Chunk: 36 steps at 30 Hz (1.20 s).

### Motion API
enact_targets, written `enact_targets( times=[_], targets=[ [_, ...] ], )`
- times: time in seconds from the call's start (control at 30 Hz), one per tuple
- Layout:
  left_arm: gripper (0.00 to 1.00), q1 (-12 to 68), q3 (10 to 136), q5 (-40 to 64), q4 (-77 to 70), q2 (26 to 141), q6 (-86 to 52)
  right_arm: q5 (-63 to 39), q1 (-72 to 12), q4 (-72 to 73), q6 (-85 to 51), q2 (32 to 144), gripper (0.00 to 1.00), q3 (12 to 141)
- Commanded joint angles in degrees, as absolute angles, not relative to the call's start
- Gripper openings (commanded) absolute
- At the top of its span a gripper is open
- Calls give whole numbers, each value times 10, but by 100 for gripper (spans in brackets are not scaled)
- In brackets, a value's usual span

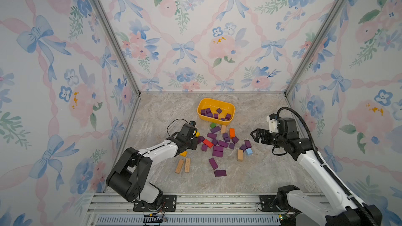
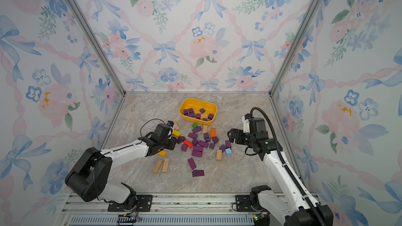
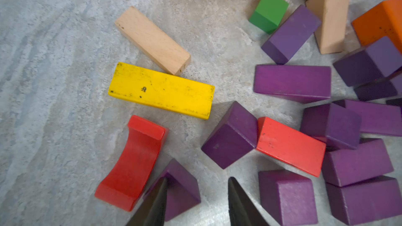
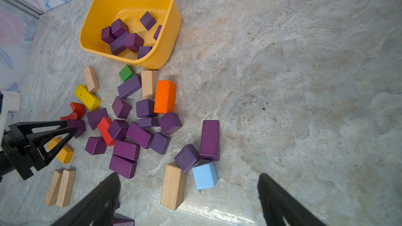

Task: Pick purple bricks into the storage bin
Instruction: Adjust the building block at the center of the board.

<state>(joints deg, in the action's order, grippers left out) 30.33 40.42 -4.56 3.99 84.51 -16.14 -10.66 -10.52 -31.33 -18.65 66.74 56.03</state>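
The yellow storage bin point(image 1: 215, 101) point(image 2: 197, 100) point(image 4: 171, 29) stands at the back middle with several purple bricks point(image 1: 208, 113) inside. Many more purple bricks point(image 1: 217, 147) point(image 4: 139, 134) lie scattered in front of it. My left gripper point(image 3: 196, 179) point(image 4: 72, 127) is low at the pile's left edge. Its jaws are part open and not around any brick: one finger is over a small purple brick and the space between the fingers is mostly empty. My right gripper point(image 1: 253, 135) point(image 4: 188, 176) hovers wide open at the pile's right edge with nothing between its fingers.
Mixed into the pile are a red arch point(image 3: 132, 164), a yellow bar point(image 3: 161, 90), a red bar point(image 3: 289, 146), an orange block point(image 1: 232, 133), a green cube point(image 1: 212, 125) and a light blue cube point(image 1: 249, 151). Tan bars point(image 1: 183, 165) lie front left. Papered walls enclose three sides.
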Motion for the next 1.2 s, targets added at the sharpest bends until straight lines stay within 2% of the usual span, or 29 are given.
enact_targets(
  times=[0.0,0.67,1.17],
  targets=[
    [47,302,396,-26,47,834,-179,-103,-99,-322,-191,680,97,573],
    [45,375,449,-15,46,871,-157,-105,-95,-319,-188,693,97,569],
    [47,366,438,-63,49,841,-197,-105,-87,-322,-187,688,97,562]
  ],
)
